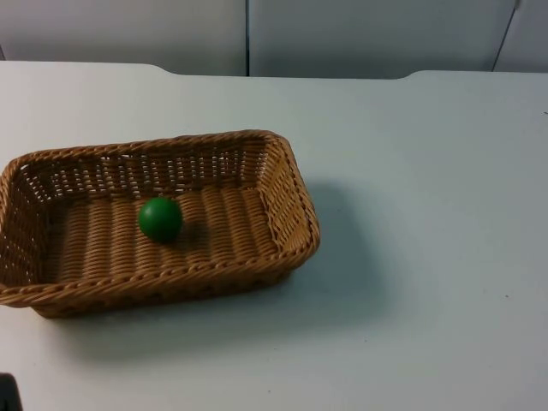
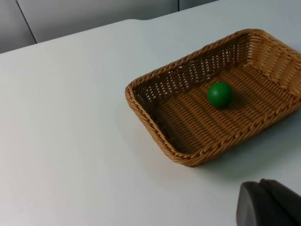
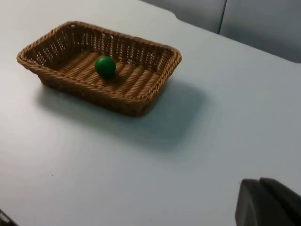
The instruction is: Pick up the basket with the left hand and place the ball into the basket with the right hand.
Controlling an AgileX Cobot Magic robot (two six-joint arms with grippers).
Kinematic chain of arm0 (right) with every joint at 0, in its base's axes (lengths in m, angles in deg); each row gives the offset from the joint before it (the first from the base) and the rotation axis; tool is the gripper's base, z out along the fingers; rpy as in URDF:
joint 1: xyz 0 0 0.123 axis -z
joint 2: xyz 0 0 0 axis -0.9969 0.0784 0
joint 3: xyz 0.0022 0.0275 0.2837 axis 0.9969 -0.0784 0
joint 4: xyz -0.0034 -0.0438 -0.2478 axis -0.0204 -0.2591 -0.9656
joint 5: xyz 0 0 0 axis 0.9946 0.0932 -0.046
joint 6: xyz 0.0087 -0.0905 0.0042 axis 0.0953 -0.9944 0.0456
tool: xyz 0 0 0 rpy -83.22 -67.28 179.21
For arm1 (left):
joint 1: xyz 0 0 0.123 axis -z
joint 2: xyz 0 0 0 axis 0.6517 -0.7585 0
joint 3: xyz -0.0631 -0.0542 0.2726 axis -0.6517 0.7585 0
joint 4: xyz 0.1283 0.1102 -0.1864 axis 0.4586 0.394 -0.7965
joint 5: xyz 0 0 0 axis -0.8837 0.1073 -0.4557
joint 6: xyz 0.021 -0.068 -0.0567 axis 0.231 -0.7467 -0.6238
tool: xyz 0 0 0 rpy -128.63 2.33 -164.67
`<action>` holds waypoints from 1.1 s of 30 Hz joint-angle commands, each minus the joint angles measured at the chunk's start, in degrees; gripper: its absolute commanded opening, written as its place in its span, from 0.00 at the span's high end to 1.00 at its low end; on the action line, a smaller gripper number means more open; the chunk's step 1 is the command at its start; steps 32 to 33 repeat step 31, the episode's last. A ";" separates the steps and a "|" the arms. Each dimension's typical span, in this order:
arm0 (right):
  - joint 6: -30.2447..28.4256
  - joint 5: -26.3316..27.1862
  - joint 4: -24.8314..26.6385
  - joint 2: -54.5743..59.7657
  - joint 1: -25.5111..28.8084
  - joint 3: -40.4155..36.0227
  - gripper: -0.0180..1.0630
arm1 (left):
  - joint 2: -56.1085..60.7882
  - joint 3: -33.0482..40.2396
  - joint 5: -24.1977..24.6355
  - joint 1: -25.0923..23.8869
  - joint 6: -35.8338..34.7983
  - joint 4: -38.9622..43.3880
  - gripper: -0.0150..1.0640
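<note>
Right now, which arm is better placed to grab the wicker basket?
Probably the left. The wicker basket, with the green ball already inside, sits toward the left side of the white table. In the left wrist view it lies closer, while from the right wrist it sits farther off across bare table.

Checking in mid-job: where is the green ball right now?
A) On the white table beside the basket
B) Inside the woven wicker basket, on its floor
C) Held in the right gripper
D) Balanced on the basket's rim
B: the small green ball lies on the woven floor of the rectangular brown wicker basket, enclosed by its walls; the basket sits on the white table, and no gripper holds either.
</note>
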 commanded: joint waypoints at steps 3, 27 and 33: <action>0.14 -0.42 -0.04 -0.24 -0.50 -1.08 0.99 | 0.34 0.16 -0.10 0.26 0.14 -0.71 0.99; 0.27 -0.33 0.10 -0.24 31.22 -1.08 0.99 | 0.34 0.16 -0.10 0.26 0.14 -0.71 0.99; 0.27 -0.33 0.10 -0.24 36.94 -1.08 0.99 | 0.34 0.16 -0.10 0.26 0.14 -0.71 0.99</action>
